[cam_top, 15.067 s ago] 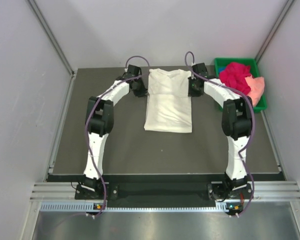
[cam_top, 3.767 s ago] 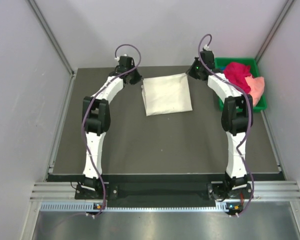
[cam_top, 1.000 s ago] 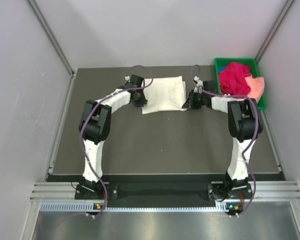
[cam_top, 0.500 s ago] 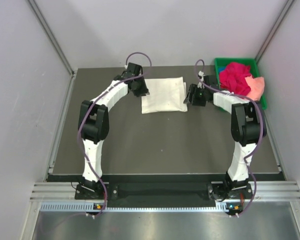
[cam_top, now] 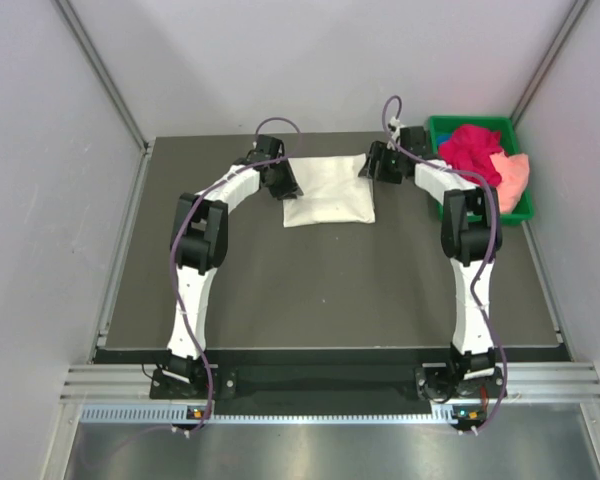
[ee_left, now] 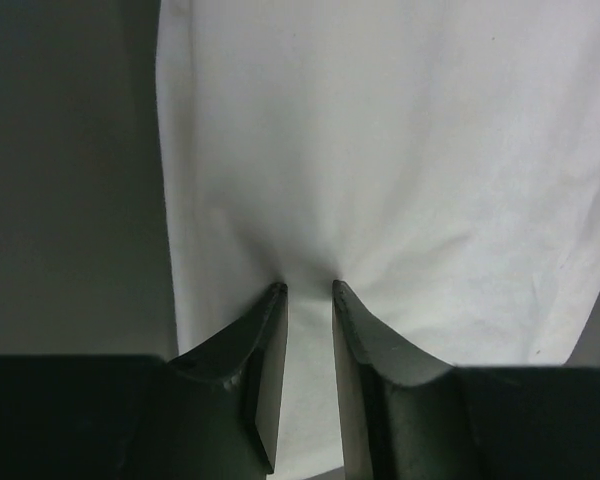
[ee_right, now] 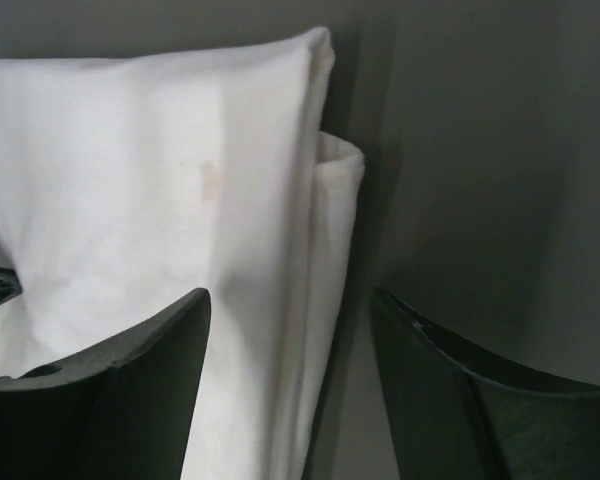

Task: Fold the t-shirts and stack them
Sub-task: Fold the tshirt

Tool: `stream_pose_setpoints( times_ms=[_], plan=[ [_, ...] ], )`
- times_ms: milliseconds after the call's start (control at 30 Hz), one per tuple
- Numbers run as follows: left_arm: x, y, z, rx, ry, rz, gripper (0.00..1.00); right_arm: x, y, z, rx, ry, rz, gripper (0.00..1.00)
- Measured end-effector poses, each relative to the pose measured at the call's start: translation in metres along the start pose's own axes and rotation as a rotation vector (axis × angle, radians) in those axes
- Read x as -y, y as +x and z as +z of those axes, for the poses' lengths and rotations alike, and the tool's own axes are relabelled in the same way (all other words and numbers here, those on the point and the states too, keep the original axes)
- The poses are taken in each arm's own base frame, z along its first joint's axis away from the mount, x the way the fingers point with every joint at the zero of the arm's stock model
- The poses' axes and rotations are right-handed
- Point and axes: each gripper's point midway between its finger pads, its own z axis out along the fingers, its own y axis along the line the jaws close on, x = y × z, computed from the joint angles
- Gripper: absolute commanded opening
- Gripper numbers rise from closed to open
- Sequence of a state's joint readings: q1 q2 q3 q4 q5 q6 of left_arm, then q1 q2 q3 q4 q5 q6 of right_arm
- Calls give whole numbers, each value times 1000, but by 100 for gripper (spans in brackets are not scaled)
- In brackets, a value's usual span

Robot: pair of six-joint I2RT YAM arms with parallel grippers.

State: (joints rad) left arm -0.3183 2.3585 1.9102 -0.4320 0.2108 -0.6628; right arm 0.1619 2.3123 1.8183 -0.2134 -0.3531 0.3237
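Observation:
The cream-white t-shirt (cam_top: pixel 330 192) lies folded into a rectangle at the back middle of the dark table. My left gripper (cam_top: pixel 284 182) is at the shirt's left edge. In the left wrist view its jaws (ee_left: pixel 308 290) are nearly together, resting on the white cloth (ee_left: pixel 380 150), and creases fan out from the tips. My right gripper (cam_top: pixel 371 165) is at the shirt's far right corner. It stands open (ee_right: pixel 290 295), straddling the layered right edge of the cloth (ee_right: pixel 130 150) and holding nothing. The magenta-red t-shirt (cam_top: pixel 470 150) and the peach-pink t-shirt (cam_top: pixel 518 176) lie crumpled in the tray.
A green plastic tray (cam_top: pixel 436 126) sits at the back right corner, just right of my right arm. Grey walls close in the table on the left, right and back. Bare dark mat (cam_top: pixel 320 290) stretches from the shirt to the near edge.
My right gripper has opened, let go of the shirt's right edge and moved toward the back. My left gripper has shifted slightly and rests on the cloth.

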Motion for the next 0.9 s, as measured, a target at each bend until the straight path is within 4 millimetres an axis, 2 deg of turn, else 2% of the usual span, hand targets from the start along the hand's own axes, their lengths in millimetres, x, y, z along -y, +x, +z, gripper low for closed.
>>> stream_pose_setpoints(
  times_ms=[67,167,233,300,367,400,633,700,767,800,867,900],
  plan=[
    [0,-2,1,9,1,9,31,7,7,13,-15,-15,22,65],
    [-1,-6,3,25,-4,24,31,11,-9,20,15,-50,47,60],
    [-1,-7,3,31,-7,35,31,16,-17,26,36,-70,73,44],
    [-2,-9,3,41,-12,47,32,20,-17,31,38,-89,102,26],
    [-3,-11,4,51,-19,56,32,21,-15,37,39,-124,142,19],
    [-4,-12,4,54,-21,60,33,20,-17,40,42,-145,160,12],
    [-16,-28,-4,71,-38,52,34,15,-23,57,74,-255,265,2],
    [-22,-39,-9,82,-46,38,34,15,-26,60,82,-288,301,15],
    [-25,-50,-15,99,-46,28,34,13,-30,60,81,-320,331,37],
    [-26,-55,-18,104,-45,24,34,12,-32,59,83,-332,335,51],
    [-27,-61,-27,108,-40,13,34,7,-39,54,90,-353,321,64],
    [-25,-61,-31,104,-30,10,34,6,-42,50,92,-352,309,67]
  ],
)
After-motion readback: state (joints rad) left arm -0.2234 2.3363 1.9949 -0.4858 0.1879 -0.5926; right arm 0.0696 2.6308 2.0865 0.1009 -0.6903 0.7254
